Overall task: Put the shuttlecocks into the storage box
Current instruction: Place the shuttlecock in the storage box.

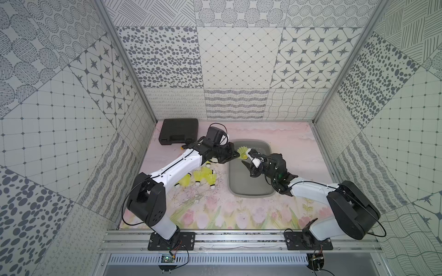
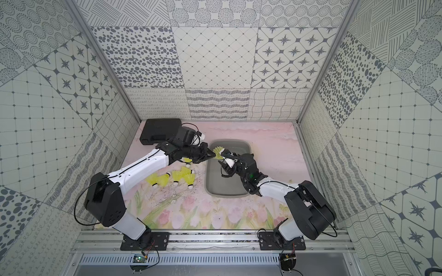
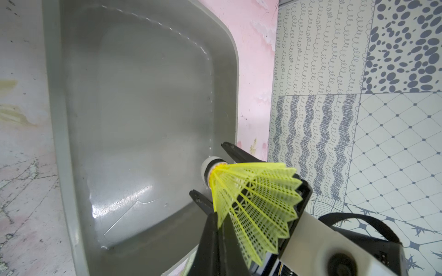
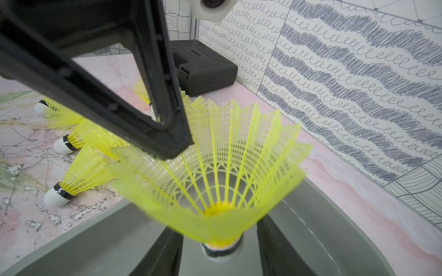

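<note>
1. Closest to the lens in the right wrist view, the held shuttlecock (image 4: 222, 172) is seen mouth-on — its yellow mesh skirt is pinched at the rim by the left claw (image 4: 178, 149), which is closed tight on it.
2. Its white cork tip is flanked by the two fingers of the right claw (image 3: 208, 168); these are set partly apart, a slim gap is shown on each side of the cork, and no grip by them can be confirmed.
3. The held shuttlecock is hung above the far end of the storage box (image 1: 248, 185), clear of its floor. None is seen lying in the box, though part of the floor is hidden by the right arm (image 1: 311, 191).
4. Several loose shuttlecocks (image 1: 202, 178) are left on the counter (image 1: 239, 215), just beside the box on the side of the left arm (image 1: 181, 165).
5. The step in hand is judged to be an early delivery — either a hand-over at the cork or a plain drop.
6. For the next move, a firm closing on the cork would be called for before the skirt is let go; otherwise the right fingers should be drawn clear so that the fall is not blocked.
</note>
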